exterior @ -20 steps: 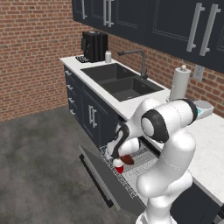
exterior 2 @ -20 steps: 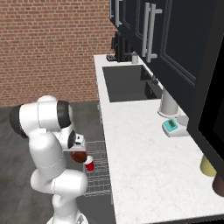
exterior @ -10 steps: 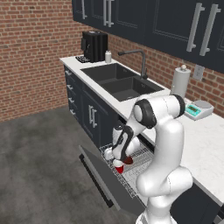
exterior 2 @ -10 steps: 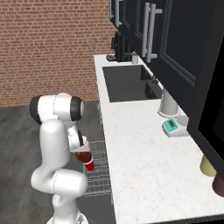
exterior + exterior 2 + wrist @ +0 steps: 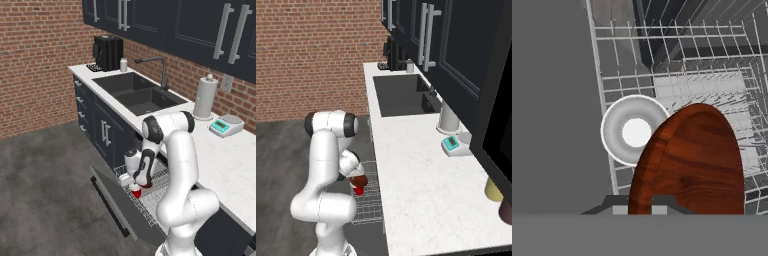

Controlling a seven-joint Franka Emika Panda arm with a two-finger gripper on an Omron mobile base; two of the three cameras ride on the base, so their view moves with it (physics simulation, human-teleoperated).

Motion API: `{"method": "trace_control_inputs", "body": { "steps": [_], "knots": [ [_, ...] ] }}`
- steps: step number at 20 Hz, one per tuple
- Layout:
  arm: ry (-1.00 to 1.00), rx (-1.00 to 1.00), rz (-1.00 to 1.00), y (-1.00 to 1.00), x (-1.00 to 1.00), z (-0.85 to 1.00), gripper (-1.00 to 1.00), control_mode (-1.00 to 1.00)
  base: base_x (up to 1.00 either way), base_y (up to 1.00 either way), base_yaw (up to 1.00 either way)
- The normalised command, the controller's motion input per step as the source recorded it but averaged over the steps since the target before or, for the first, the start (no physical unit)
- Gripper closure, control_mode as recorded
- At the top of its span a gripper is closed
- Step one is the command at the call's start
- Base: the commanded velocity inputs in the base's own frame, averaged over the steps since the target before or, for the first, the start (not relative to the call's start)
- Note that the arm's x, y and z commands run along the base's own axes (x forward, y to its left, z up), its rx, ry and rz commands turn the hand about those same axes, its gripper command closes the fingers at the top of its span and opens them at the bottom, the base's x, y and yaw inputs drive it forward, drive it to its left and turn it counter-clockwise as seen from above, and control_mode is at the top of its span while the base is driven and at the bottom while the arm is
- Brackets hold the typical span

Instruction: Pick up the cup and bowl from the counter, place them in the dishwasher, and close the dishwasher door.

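Holding item: the bowl [image 5: 692,160], dark reddish-brown, clamped on edge by the hand [image 5: 135,181], its rim rising between the two finger tips in the hand view.

Left to right, left base view:
- dishwasher door [image 5: 120,207], dropped open, flat dark panel at lower left, not yet closed.
- cup [image 5: 135,190], red, upright in the wire rack [image 5: 155,192], just below the hand. Hand view shows its white inside [image 5: 635,131] just left of the bowl, the two overlapping in that view; whether they touch cannot be told.
- arm: rises from the base at lower right, bends at a high elbow near the desk [image 5: 225,160] edge, forearm angled down and leftward into the dishwasher [image 5: 368,192], hand pointing down over the rack.
- paper-towel roll [image 5: 205,97] and kitchen scale [image 5: 226,125], on the desk, well apart from the work.

Risks, judged:
- Bowl may knock the cup over on release, the two being so close.
- Bowl held on edge may tip or roll if let go before it rests between the wires.
- Door cannot shut cleanly unless the rack is pushed in first.
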Motion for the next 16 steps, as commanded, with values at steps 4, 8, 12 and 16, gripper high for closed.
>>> {"method": "trace_control_inputs", "body": {
  "steps": [4,8,12,16],
  "knots": [
    [0.04,-0.09,-0.03,-0.08,0.82,-0.41,1.0,-1.0,0.0,0.0,0.0],
    [0.02,-0.02,0.0,-0.41,0.55,-0.28,1.0,-1.0,0.0,0.0,0.0],
    [0.0,0.0,0.0,-0.56,0.27,-0.16,1.0,-1.0,0.0,0.0,0.0],
    [0.0,0.0,0.0,-0.25,0.27,-0.29,1.0,-1.0,0.0,0.0,0.0]
  ]
}}
